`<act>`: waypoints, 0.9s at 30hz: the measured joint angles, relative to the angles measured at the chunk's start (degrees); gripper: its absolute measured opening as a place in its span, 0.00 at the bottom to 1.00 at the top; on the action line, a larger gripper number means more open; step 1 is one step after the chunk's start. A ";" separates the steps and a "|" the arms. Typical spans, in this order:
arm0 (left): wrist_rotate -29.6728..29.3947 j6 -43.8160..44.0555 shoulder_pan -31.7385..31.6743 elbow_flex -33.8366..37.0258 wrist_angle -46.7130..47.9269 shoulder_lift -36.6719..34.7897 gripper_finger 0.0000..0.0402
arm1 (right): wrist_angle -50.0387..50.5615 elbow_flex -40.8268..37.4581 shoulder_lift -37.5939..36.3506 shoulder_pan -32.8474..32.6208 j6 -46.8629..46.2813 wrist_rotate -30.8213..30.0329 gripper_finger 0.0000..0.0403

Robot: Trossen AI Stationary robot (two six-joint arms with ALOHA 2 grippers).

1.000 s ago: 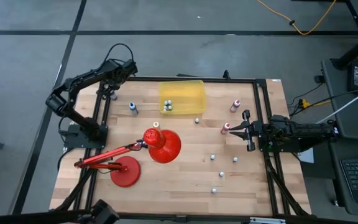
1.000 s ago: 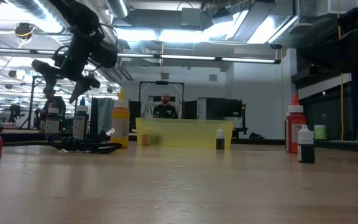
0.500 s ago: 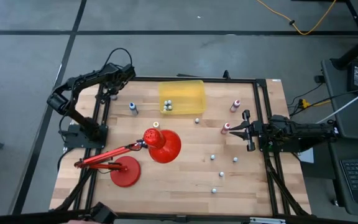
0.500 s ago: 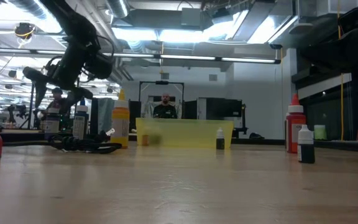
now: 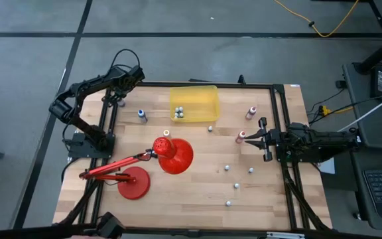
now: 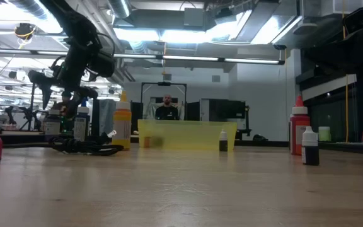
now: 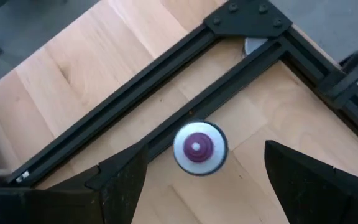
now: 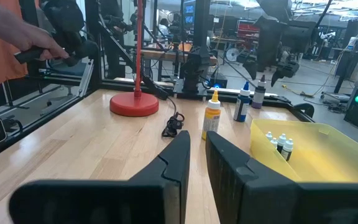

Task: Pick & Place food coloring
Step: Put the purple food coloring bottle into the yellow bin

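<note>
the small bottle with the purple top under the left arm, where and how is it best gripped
Probably from straight above. The small upright bottle with the round purple top stands in the table's corner, right beside the black frame rail, so a sideways approach looks cramped. The left pincer hangs open over it; closing on the sides of its white collar seems best.

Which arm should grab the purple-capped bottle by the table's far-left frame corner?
Left. The left gripper hangs open directly above that purple-capped bottle, with one finger on each side of it. The right gripper waits slightly open at the table's right edge, far from that corner.
</note>
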State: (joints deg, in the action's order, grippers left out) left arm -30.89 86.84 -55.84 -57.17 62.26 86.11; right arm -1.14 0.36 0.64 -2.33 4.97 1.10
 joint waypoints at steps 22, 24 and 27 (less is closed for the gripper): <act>1.49 1.95 -0.28 2.32 0.08 0.00 0.57 | 0.01 0.00 0.00 0.00 0.00 -0.02 0.14; 1.38 1.95 -0.30 2.32 0.06 0.00 0.57 | -0.01 0.00 0.00 0.02 0.00 0.00 0.14; 0.42 1.93 -0.41 2.32 0.02 0.00 0.57 | 0.00 0.01 -0.02 0.02 0.01 0.00 0.14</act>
State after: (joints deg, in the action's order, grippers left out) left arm -30.47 88.77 -56.25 -54.85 62.28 86.11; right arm -1.14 0.37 0.62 -2.31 4.98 1.09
